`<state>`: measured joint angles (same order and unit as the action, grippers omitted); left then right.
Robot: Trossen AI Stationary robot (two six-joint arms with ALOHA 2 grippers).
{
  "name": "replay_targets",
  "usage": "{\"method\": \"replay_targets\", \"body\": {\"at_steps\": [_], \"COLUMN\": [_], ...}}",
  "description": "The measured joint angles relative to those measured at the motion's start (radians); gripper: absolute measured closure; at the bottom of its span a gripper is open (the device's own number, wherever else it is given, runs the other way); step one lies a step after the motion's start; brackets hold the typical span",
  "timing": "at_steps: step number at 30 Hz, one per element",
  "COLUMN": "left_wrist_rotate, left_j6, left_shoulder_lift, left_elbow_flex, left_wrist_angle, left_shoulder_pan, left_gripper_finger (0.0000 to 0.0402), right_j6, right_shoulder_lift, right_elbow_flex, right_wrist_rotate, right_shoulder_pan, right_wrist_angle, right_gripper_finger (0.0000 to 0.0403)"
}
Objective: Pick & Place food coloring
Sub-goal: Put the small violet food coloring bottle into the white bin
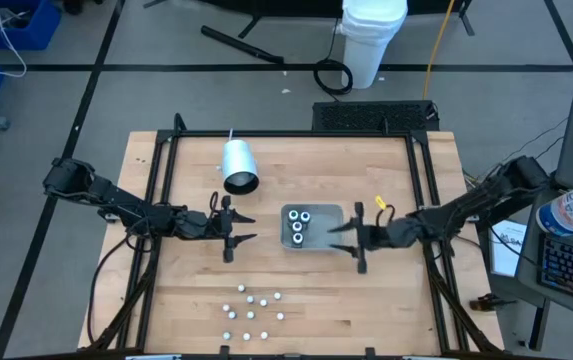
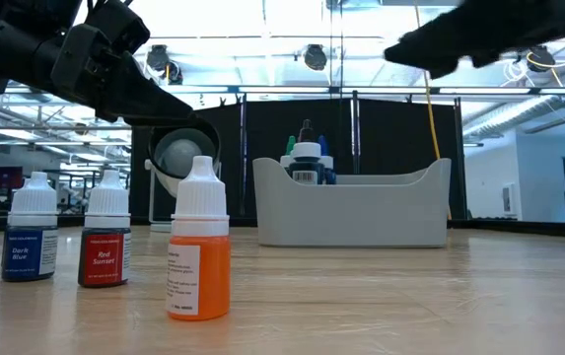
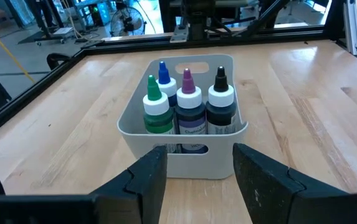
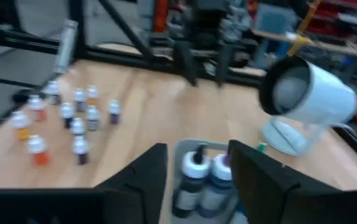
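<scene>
Left tool [image 1: 234, 228]: hangs left of the grey tray [image 1: 332, 212] – fingers spread apart, holding nothing, pointed at the tray.
Right tool [image 1: 351, 238]: at the tray's right edge, above its rim – fingers apart, nothing between them.
Tray contents: four larger bottles [image 3: 190, 102] with green, blue, purple and black tips, standing upright.
Food coloring [image 1: 251, 310]: a cluster of small white-capped bottles standing on the desk [image 1: 186, 285] near its front edge, well apart from both tools.
White cylinder [image 1: 238, 165]: standing behind the left tool.
</scene>
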<state>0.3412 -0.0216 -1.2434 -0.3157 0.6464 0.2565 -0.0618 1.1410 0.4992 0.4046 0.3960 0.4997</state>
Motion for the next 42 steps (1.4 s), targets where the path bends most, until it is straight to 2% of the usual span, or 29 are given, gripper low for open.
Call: {"method": "replay_targets", "body": {"at_steps": [4, 8, 10, 19, 25, 31, 35, 42], "left_wrist_rotate": [0.000, 0.000, 0.000, 0.000, 0.000, -0.008, -0.126, -0.089], "left_j6": [0.000, 0.018, 0.036, 0.047, 0.168, 0.172, 0.190, 0.189], "left_shoulder_lift": [0.000, 0.000, 0.000, 0.000, 0.000, 0.000, 0.000, 0.000], "left_elbow_flex": [0.000, 0.000, 0.000, 0.000, 0.000, 0.000, 0.000, -0.058], "left_wrist_angle": [0.000, 0.005, 0.014, 0.021, 0.054, 0.107, 0.067, -0.026], "left_shoulder_pan": [0.000, 0.000, 0.000, 0.000, 0.000, 0.000, 0.025, 0.130], "left_gripper_finger": [0.0213, 0.0213, 0.0213, 0.0213, 0.0213, 0.0213, 0.0213, 0.0213], "right_j6": [-0.034, -0.066, -0.094, -0.140, -0.100, -0.093, -0.005, -0.001], "right_shoulder_lift": [0.009, 0.008, 0.006, 0.006, 0.019, 0.018, 0.019, 0.019], "right_elbow_flex": [-0.096, -0.175, -0.204, -0.237, -0.237, -0.236, -0.235, -0.235], "right_wrist_rotate": [0.014, 0.015, 0.014, 0.010, 0.009, 0.009, 0.006, -0.017], "right_shoulder_pan": [0.040, 0.035, 0.023, 0.010, 0.018, 0.018, 0.022, 0.030], "right_wrist_angle": [0.176, 0.305, 0.381, 0.425, 0.430, 0.531, 0.451, 0.351], "right_gripper_finger": [0.0313, 0.0377, 0.0396, 0.0388, 0.0388, 0.0387, 0.0387, 0.0387]}}
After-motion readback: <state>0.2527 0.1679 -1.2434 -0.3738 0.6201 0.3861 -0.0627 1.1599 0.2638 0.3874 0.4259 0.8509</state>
